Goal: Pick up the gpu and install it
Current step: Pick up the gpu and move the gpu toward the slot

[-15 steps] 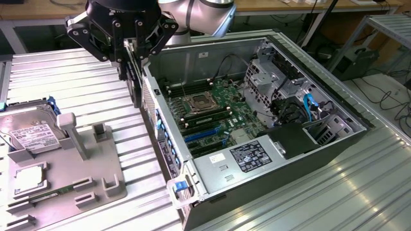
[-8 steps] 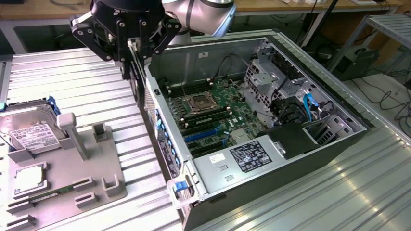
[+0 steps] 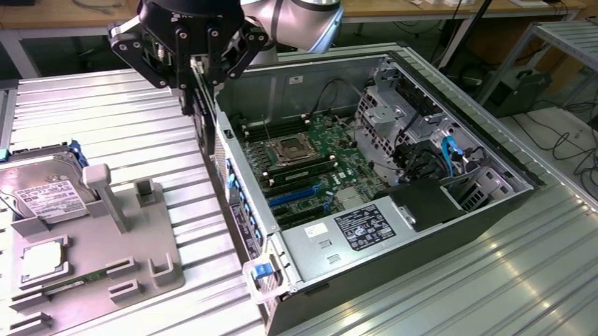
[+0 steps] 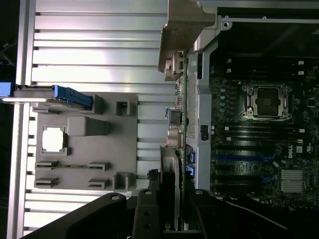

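Observation:
My gripper (image 3: 195,66) hangs over the open computer case's (image 3: 486,210) wall on the exterior view's left, shut on the gpu (image 3: 192,94). The card is held upright and edge-on, reaching down just outside that wall. In the wrist view the gpu (image 4: 180,99) appears as a thin green edge with a black cooler face, running out from my gripper (image 4: 174,199) to its pale metal end bracket (image 4: 182,25). It sits above the case wall, beside the motherboard (image 4: 259,129). The blue expansion slots (image 3: 299,196) lie lower, inside the case.
A grey parts holder (image 3: 103,259) on the exterior view's left carries a silver hard drive (image 3: 42,192), a processor chip (image 3: 42,257) and a memory stick (image 3: 66,285). The ribbed aluminium table (image 3: 140,119) surrounds it. Cables and a drive cage (image 3: 439,161) crowd the case's far side.

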`<state>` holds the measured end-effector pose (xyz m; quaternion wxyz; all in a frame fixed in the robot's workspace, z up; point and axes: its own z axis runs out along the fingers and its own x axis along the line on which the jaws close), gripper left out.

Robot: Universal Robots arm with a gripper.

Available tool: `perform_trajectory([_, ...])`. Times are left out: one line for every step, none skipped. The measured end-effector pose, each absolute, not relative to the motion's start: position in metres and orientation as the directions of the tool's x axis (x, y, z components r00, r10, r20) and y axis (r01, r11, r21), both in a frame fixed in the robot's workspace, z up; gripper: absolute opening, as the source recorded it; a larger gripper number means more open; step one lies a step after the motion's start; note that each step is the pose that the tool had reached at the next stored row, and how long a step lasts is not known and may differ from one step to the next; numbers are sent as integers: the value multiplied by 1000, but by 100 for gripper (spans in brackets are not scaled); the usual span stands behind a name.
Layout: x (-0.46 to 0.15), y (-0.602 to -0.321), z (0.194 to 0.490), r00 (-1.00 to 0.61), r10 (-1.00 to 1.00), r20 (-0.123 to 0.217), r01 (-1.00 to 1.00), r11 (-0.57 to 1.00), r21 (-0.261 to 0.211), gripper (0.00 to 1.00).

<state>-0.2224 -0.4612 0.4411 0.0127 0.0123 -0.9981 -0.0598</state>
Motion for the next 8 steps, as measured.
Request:
perform_trajectory([-221,-461,441,-999,-26,24,-23,993,120,27])
perform_trajectory([-220,-461,441,-999,-26,24,-23,993,120,27])
perform_trajectory([-220,-461,441,-999,-26,24,-23,993,120,27])
perform_trajectory([-219,-461,441,-999,-26,24,-23,993,120,27])
perform_trajectory([-218,-461,441,-999,-26,24,-23,993,120,27])
perform_trajectory([-218,-461,441,-999,-26,24,-23,993,120,27])
perform_trajectory([-217,-461,441,-999,-26,24,-23,993,120,27])
perform_trajectory([-217,-461,441,-999,-26,24,-23,993,120,27])
